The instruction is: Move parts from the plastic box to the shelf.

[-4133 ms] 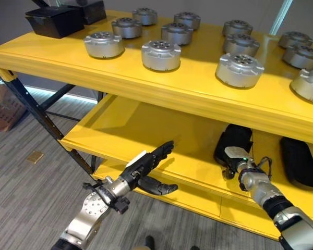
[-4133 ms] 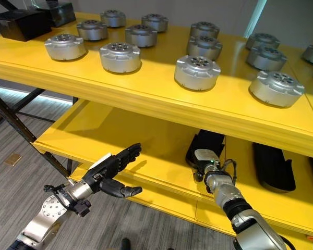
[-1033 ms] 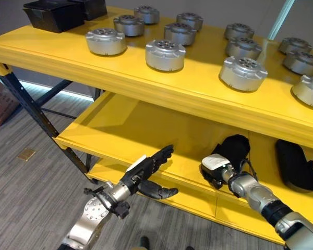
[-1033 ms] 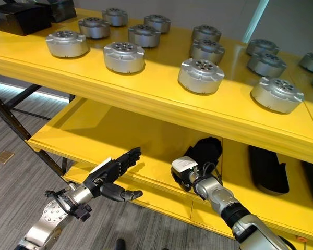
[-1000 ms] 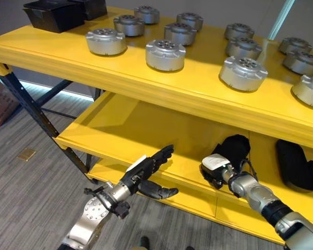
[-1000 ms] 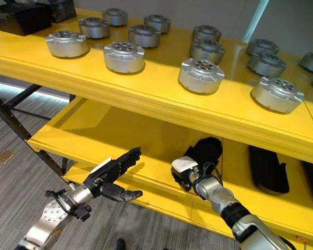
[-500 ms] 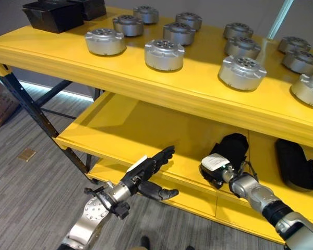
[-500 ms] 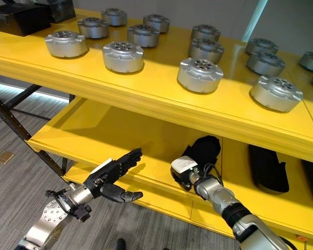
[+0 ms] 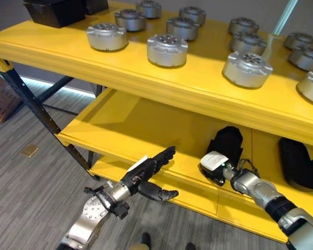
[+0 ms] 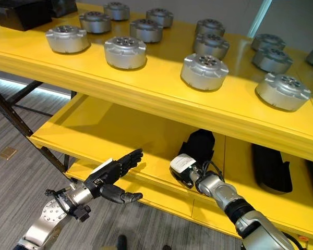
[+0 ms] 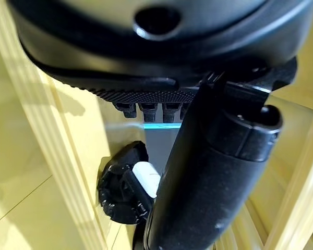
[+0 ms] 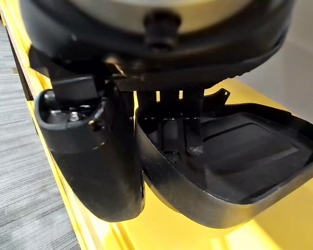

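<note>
Many parts shelved; we grip a black tray on the lower shelf.

Left eye view: silver parts (image 9: 167,50) sit on the top shelf (image 9: 146,73), well above our fingers; we judge much is done. Right eye view: our left hand (image 10: 110,175) hovers, fingers straight and apart, before the lower shelf (image 10: 104,135). Right wrist view: our right hand (image 12: 94,156) has fingers clamped on the black tray (image 12: 240,161) rim.
</note>
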Robot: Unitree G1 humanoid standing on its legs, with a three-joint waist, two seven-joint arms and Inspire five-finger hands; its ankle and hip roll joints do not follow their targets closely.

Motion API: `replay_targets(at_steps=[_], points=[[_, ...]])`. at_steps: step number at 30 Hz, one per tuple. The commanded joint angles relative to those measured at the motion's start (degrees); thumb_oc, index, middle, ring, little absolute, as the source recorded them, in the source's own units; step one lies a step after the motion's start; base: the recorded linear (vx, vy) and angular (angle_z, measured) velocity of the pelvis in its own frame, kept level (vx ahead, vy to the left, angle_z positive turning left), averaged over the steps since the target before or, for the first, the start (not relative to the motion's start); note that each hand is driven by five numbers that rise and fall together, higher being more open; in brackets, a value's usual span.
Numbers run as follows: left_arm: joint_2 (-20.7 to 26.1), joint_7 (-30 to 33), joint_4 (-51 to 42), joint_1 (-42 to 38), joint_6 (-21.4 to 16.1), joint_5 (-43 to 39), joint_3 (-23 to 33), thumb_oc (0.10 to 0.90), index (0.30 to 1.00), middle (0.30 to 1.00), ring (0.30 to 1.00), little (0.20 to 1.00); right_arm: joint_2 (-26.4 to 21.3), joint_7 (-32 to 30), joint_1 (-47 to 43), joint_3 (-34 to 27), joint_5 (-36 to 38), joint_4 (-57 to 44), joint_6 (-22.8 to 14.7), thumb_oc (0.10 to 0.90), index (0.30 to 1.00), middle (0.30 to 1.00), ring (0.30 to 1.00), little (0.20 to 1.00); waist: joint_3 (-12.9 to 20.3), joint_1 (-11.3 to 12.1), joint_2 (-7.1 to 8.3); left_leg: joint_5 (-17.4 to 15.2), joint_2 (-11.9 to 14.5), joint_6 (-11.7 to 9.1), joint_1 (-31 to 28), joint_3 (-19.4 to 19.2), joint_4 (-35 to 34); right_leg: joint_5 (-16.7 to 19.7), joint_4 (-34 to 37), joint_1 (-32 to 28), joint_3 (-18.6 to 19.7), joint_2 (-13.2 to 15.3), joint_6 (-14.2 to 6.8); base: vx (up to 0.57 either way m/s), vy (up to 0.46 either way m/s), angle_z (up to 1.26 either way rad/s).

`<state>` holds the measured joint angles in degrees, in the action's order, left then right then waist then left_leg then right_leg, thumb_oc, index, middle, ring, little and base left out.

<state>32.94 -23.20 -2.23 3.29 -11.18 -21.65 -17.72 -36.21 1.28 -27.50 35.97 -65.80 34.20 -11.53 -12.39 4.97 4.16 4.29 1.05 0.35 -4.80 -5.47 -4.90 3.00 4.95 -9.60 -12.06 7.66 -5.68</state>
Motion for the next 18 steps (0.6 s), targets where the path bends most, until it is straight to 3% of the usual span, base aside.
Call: replay_targets(at_steps=[1, 11, 12, 13, 14, 18], points=[[0.69, -0.65, -5.51, -5.48, -4.43, -1.91, 1.47, 0.9, 1.0, 1.0, 1.0, 1.0, -5.25, 0.44, -6.9, 4.15, -4.08, 7.41, 2.01, 0.4, 0.3, 0.3, 0.3, 0.3, -0.97, 2.39, -0.81, -7.64, 3.86, -0.67, 0.93, -2.95, 5.57, -3.22, -5.09, 3.5, -1.23, 0.83, -1.89, -0.03, -0.065, 0.05], [1.08, -0.63, -6.32, -4.98, -4.52, -2.16, 1.64, 0.9, 1.0, 1.0, 1.0, 1.0, -7.72, 0.54, -7.6, 3.8, -0.6, 9.64, 3.81, 0.402, 0.303, 0.303, 0.303, 0.303, -1.59, 2.64, -0.99, -7.02, 4.55, -1.28, 1.52, -2.0, 6.06, -4.28, -5.84, 3.42, -1.9, 0.03, -0.76, -0.01, -0.042, 0.04], [1.1, -0.52, -6.37, -4.98, -4.52, -2.09, 1.56, 0.9, 1.0, 1.0, 1.0, 1.0, -7.87, 0.3, -7.66, 3.73, -0.04, 10.05, 4.09, 0.524, 0.473, 0.473, 0.473, 0.473, -1.59, 2.63, -1.02, -6.97, 4.59, -1.34, 1.47, -1.96, 6.07, -4.33, -5.87, 3.36, -1.96, 0.01, -0.69, 0.0, 0.0, 0.0], [1.18, -0.55, -6.3, -5.02, -4.61, -2.33, 1.39, 0.9, 1.0, 1.0, 1.0, 1.0, -8.08, -0.67, -7.86, 3.67, -0.51, 11.05, 4.71, 0.794, 0.852, 0.852, 0.852, 0.852, -1.58, 2.62, -1.12, -6.9, 4.67, -1.43, 1.41, -1.86, 6.11, -4.42, -5.95, 3.29, -2.02, -0.06, -0.59, 0.0, 0.0, 0.0], [1.18, -0.55, -6.3, -5.02, -4.6, -2.33, 1.39, 0.9, 1.0, 1.0, 1.0, 1.0, -8.08, -0.68, -7.87, 3.67, -0.51, 11.06, 4.72, 0.9, 1.0, 1.0, 1.0, 1.0, -1.59, 2.62, -1.12, -6.9, 4.67, -1.43, 1.41, -1.86, 6.11, -4.43, -5.95, 3.28, -2.02, -0.06, -0.59, -0.01, -0.032, -0.01], [1.24, -0.37, -6.78, -4.7, -4.76, -2.56, 1.29, 0.9, 1.0, 1.0, 1.0, 1.0, -8.39, -1.08, -7.32, 2.69, -0.69, 11.87, 6.7, 0.9, 1.0, 1.0, 1.0, 1.0, -1.57, 2.23, -1.44, -6.82, 4.85, -1.63, 1.26, -1.87, 6.17, -4.6, -5.97, 3.14, -1.99, -0.17, -0.39, 0.0, 0.0, 0.0]])
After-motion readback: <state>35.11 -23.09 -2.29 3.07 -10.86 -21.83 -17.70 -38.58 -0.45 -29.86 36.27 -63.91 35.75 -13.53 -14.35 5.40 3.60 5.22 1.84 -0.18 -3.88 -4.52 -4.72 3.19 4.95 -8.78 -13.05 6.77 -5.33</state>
